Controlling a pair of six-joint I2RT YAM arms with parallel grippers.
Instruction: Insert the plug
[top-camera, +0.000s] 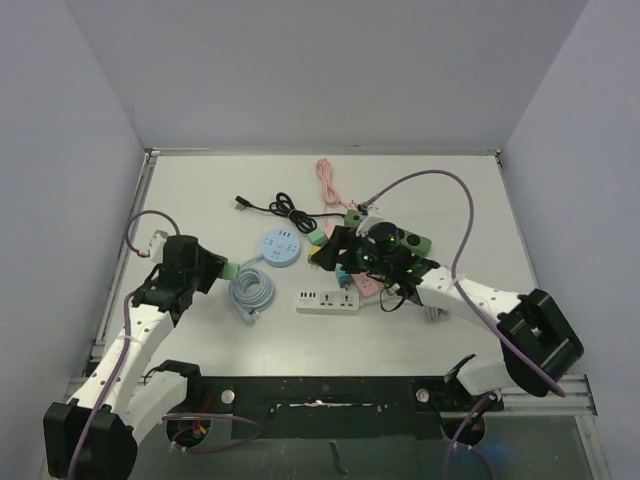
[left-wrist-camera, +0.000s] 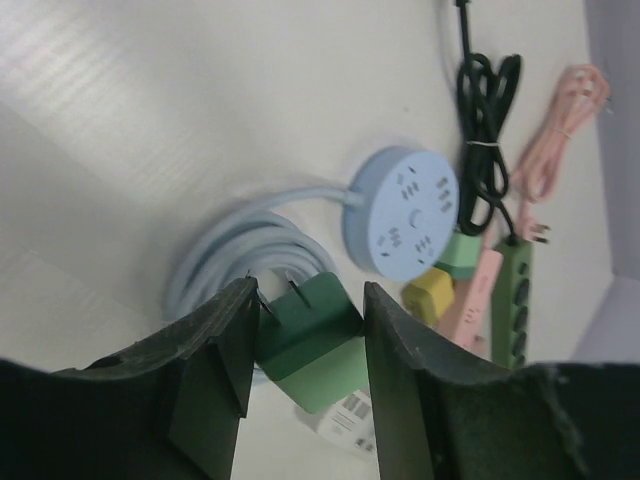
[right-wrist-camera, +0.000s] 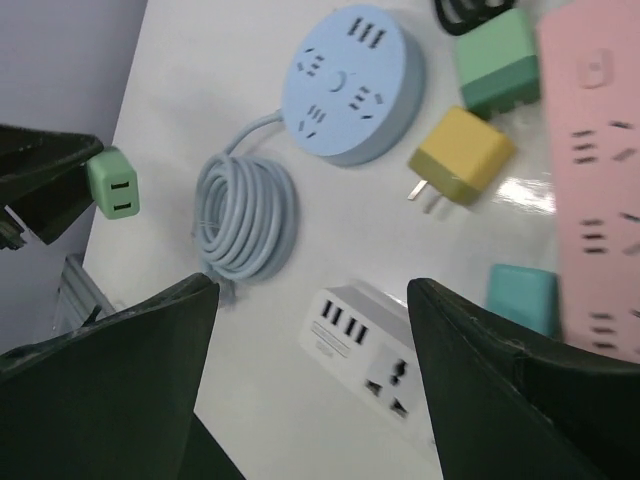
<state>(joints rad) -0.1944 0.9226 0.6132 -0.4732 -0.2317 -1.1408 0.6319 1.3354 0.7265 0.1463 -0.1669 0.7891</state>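
Left gripper (left-wrist-camera: 308, 310) clamps one green plug (left-wrist-camera: 312, 340); right gripper (right-wrist-camera: 310, 300) hovers open above four power strips (right-wrist-camera: 345, 80) and three loose adapters (right-wrist-camera: 460, 155).

The plug (left-wrist-camera: 310, 340) is light green, the socket (left-wrist-camera: 402, 212) and cord (right-wrist-camera: 245, 215) pale blue, the adapter (right-wrist-camera: 462, 155) yellow, the cable (top-camera: 270, 207) black, with a pink strip (right-wrist-camera: 600, 150) and a white strip (top-camera: 327, 300).

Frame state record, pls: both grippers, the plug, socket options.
left gripper: shut on green plug, prongs exposed
right gripper: open, nothing between its fingers
plug inserted: no
closest socket: round blue power strip, just beyond its coiled cord
other sockets: white power strip, pink power strip
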